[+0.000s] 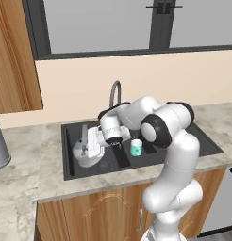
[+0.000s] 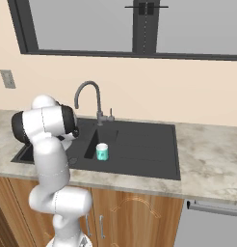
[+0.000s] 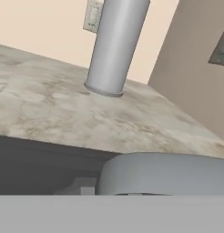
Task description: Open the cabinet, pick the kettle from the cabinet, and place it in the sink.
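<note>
The kettle (image 1: 85, 154) sits low in the left basin of the sink (image 1: 70, 165), and the fingers (image 1: 96, 143) are close together at its right side, it seems clamped on its handle, though the exact place of contact is hidden behind the white hand. I judge that the step in hand is the setting down: the kettle should rest flat on the basin floor before the fingers let go, so it is better to lower it straight, open the fingers only a little, and then lift the hand up and away without catching the arched handle. The hand should also stay off the divider and off the cup (image 1: 136, 147), which stands in the right basin just beside the divider. Going from left to right in the left base view: a wood cabinet (image 1: 14, 61) hangs on the wall, a tall grey cylinder (image 1: 0, 150) stands on the table (image 1: 23, 188) well apart from the sink, then come the black sink with its curved faucet (image 1: 115, 93), and more of the marbled table to the right. Behind all runs a cream wall with a dark-framed window (image 1: 136, 23), and below the table are wood cupboards.
</note>
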### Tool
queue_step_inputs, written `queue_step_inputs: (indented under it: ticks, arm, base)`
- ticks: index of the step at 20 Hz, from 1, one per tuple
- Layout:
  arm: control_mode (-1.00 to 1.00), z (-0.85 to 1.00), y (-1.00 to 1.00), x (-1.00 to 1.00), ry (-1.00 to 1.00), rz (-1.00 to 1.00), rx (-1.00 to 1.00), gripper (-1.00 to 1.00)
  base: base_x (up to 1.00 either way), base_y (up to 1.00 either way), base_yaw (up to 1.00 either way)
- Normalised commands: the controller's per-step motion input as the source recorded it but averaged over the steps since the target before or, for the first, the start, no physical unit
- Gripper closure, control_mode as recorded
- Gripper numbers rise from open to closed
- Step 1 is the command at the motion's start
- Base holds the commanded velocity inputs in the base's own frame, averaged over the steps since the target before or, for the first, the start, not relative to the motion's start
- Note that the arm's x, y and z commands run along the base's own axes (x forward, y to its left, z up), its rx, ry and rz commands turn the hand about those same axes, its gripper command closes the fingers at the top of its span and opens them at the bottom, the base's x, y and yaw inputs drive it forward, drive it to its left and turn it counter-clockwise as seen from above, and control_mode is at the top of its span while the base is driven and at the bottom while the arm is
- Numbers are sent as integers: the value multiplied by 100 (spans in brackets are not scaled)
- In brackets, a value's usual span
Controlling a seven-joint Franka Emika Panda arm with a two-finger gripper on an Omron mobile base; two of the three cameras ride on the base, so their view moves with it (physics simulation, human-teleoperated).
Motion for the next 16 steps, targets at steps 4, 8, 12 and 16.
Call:
queue_step_inputs:
  ticks: [4,8,12,16]
  arm:
    - [-100,-11,6,1,-1,8,0,100]
    - [-100,-9,-4,3,0,4,0,100]
    - [-100,-17,-8,1,0,0,0,100]
    - [-100,-23,-1,4,0,0,2,100]
  base:
    - [0,0,0]
    - [0,0,0]
    - [0,0,0]
    - [0,0,0]
